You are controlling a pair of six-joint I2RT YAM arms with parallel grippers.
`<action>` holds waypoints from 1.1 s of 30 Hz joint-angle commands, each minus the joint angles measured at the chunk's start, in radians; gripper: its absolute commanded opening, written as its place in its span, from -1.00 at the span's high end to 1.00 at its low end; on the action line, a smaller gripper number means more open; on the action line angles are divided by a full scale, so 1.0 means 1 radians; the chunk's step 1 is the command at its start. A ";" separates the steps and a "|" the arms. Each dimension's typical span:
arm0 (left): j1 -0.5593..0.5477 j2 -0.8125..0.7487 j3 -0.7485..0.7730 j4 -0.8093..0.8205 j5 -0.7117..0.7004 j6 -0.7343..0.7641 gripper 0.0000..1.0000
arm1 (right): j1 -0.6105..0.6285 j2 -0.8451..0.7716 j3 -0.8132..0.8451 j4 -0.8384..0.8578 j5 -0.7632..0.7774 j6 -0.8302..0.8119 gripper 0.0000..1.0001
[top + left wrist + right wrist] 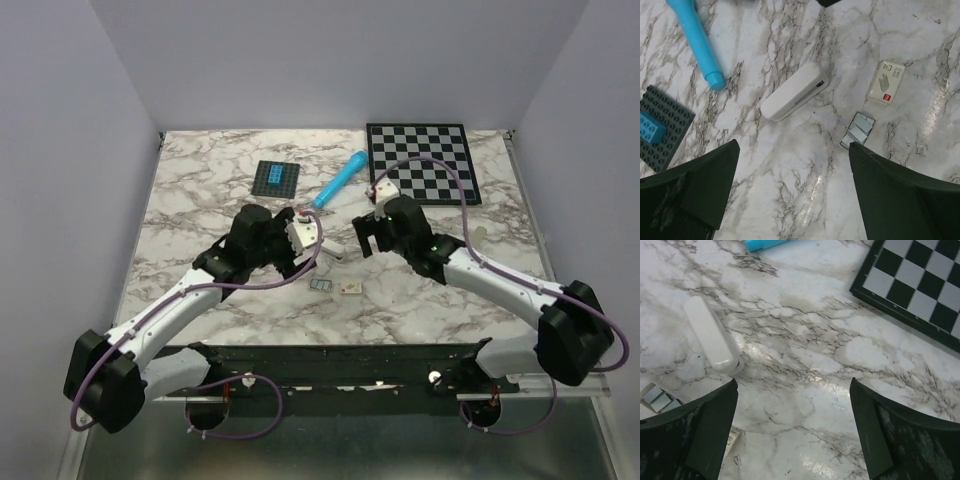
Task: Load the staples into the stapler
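left wrist view: your left gripper (794, 145) is spread wide and empty above the table (805, 210); your right gripper (793, 382) gapes empty too. stapler (792, 91) lies shut between them, staples (858, 130) near it (their box (885, 82) just beside). likely you must open the stapler first: pin its base with one arm, lift the top with the other, then pinch the staples by the long edges.

We lean in from both sides: our left gripper (792, 145) and right gripper (792, 382) sit near each other, each tilted downward, jaws spread wide, nothing caught between them.
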 commanded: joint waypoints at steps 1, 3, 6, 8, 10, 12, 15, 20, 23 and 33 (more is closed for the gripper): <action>0.004 0.147 0.079 0.041 0.144 0.221 -0.98 | -0.008 -0.165 -0.190 0.229 0.205 0.194 -1.00; 0.003 0.240 0.116 0.020 0.176 0.264 -0.98 | -0.011 -0.233 -0.310 0.348 0.227 0.228 -1.00; 0.004 0.348 0.183 -0.005 0.201 0.316 -0.98 | -0.011 -0.346 -0.421 0.503 0.257 0.248 -1.00; 0.003 0.397 0.231 -0.029 0.203 0.383 -0.98 | -0.013 -0.409 -0.499 0.564 0.265 0.251 -1.00; 0.003 0.469 0.289 -0.061 0.206 0.445 -0.97 | -0.013 -0.444 -0.543 0.653 0.253 0.247 -1.00; 0.003 0.543 0.335 -0.121 0.212 0.474 -0.98 | -0.013 -0.477 -0.600 0.731 0.236 0.242 -1.00; 0.001 0.618 0.410 -0.167 0.222 0.502 -0.98 | -0.013 -0.491 -0.651 0.808 0.227 0.234 -1.00; -0.011 0.706 0.486 -0.216 0.226 0.526 -0.91 | -0.014 -0.480 -0.674 0.855 0.236 0.230 -1.00; -0.028 0.747 0.512 -0.244 0.229 0.537 -0.87 | -0.013 -0.462 -0.671 0.860 0.238 0.230 -1.00; -0.054 0.845 0.604 -0.308 0.221 0.562 -0.58 | -0.013 -0.415 -0.656 0.860 0.230 0.225 -1.00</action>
